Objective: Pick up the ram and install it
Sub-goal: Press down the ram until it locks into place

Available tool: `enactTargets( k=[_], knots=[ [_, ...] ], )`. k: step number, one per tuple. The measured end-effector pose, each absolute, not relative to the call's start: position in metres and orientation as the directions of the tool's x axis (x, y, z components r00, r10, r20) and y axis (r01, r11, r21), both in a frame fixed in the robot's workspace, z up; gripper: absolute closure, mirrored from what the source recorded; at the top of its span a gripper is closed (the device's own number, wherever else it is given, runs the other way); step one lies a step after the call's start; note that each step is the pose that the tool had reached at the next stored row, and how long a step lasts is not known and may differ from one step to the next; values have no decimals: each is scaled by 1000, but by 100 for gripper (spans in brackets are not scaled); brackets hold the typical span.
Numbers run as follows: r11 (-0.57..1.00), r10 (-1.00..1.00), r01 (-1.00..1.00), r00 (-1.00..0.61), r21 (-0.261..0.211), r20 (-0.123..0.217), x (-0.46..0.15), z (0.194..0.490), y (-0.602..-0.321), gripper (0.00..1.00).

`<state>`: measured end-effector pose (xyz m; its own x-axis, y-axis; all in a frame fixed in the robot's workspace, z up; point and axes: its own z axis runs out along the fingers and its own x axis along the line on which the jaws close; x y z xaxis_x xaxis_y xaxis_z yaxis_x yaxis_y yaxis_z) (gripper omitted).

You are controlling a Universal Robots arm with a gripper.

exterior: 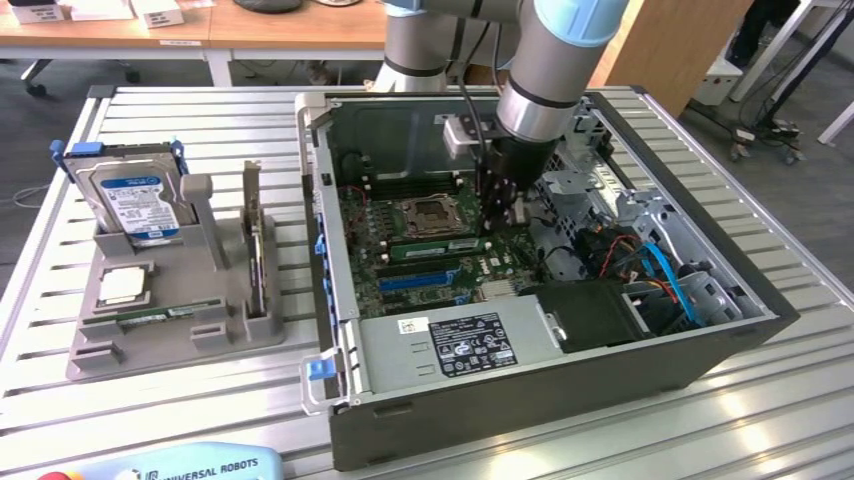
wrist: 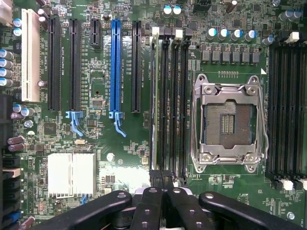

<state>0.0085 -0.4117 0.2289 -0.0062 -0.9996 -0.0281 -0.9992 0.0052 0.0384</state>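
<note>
The arm reaches down into the open case (exterior: 350, 330), with the gripper (wrist: 163, 191) low over the motherboard (wrist: 96, 143), just beside the empty CPU socket (wrist: 228, 124). Its fingers are together and hold nothing I can make out. A ram (exterior: 430, 244) stick sits in the slots next to the socket, so it looks already seated. A second ram (exterior: 150, 317) lies in the holder (exterior: 254, 325) on the exterior view's left, beside the hard drive (exterior: 134, 200).

the long, thin green circuit-board ram stick (exterior: 438, 243) stands on edge in a black memory slot just beside the empty silver processor socket, seen edge-on as a pale strip (wrist: 153, 96) on the motherboard.
</note>
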Motion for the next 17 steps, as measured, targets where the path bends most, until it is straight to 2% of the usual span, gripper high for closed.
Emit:
enactTargets(
  k=[17],
  knots=[
    [5, -1000, -999, -6, 38, -28, 8, 228, -414, 90]
  ],
)
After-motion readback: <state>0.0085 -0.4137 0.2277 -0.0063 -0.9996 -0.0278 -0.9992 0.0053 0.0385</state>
